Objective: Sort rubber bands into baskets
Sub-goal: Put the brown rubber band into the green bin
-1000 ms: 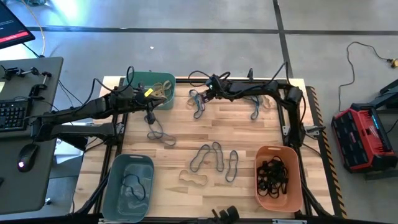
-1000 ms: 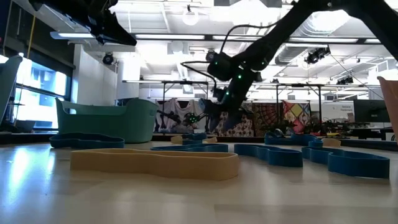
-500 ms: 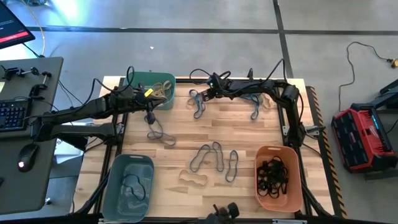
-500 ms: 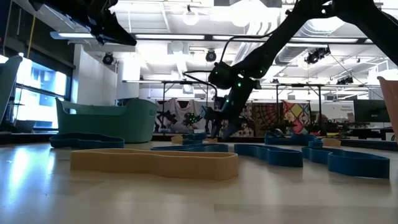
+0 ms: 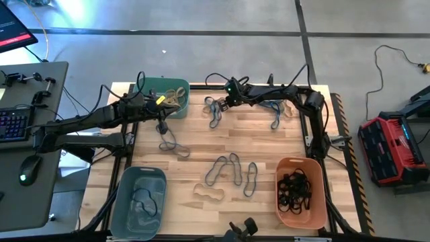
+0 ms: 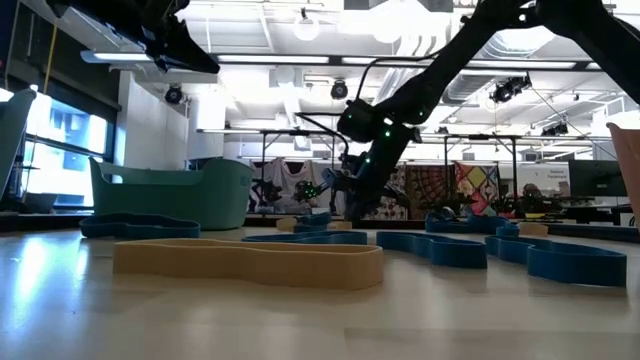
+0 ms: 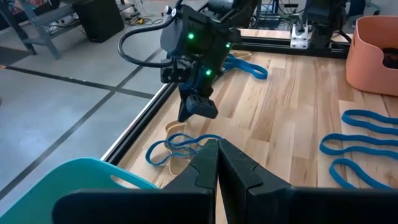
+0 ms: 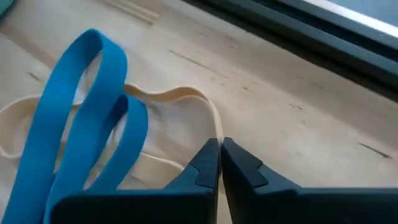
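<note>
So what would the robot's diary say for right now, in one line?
right gripper: shut on tan band, far edge | left gripper: shut, by teal basket | blue band: beside

Left arm: we reach in from the table's left edge, stretched toward its far left corner, forearm about level.
Left gripper (image 5: 163, 101): our fingers are pressed together with no gap, as the left wrist view shows (image 7: 217, 163); we hang above the table near the far left corner.
Right arm: we rise from the right edge, fold at the elbow near the far right corner, and run along the far edge toward its middle, wrist tipped down.
Right gripper (image 5: 220, 103): our fingertips are closed tip to tip (image 8: 219, 157), down at the table by the middle of the far edge; whether anything is pinched we cannot tell.
</note>
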Motion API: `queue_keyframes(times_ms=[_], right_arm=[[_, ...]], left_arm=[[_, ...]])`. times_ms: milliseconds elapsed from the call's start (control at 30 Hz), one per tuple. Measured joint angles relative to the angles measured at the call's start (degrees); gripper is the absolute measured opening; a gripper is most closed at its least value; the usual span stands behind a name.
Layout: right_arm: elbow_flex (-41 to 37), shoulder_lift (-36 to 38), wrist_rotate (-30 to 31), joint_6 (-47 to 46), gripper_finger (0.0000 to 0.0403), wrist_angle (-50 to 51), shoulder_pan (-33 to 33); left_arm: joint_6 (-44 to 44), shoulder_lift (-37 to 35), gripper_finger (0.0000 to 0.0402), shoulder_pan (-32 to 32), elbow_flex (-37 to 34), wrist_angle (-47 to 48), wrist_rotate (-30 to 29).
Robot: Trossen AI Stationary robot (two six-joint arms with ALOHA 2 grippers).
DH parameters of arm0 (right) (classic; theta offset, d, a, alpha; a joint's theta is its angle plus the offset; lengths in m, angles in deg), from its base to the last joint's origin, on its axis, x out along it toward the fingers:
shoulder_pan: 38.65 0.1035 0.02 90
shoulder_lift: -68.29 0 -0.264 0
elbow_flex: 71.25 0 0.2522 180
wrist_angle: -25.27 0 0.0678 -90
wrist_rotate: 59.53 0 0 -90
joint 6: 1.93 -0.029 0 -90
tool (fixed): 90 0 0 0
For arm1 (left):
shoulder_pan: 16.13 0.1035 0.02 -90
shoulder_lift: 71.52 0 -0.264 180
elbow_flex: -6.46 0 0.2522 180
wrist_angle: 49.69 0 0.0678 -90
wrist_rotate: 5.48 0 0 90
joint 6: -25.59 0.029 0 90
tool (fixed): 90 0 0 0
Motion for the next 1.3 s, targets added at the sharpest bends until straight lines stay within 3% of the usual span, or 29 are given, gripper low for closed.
queue_keyframes(times_ms=[633,933,1100,1300], right_arm=[[-0.02,11.91,14.40,7.85,0.0000,1.62,7.59],[0.03,15.52,24.40,11.67,0.0000,0.24,12.20],[4.82,15.59,26.51,13.98,0.0000,3.27,14.22],[9.83,15.40,26.56,17.14,0.0000,3.99,16.01]], left_arm=[[-0.44,-0.02,0.0000,0.00,0.00,-3.68,-0.01],[-0.46,0.00,0.0000,-0.04,0.00,-4.89,2.12],[-0.63,0.00,0.0000,-0.08,0.00,-6.48,3.73],[-1.73,-0.33,0.0000,-0.07,-5.49,-18.48,5.28]])
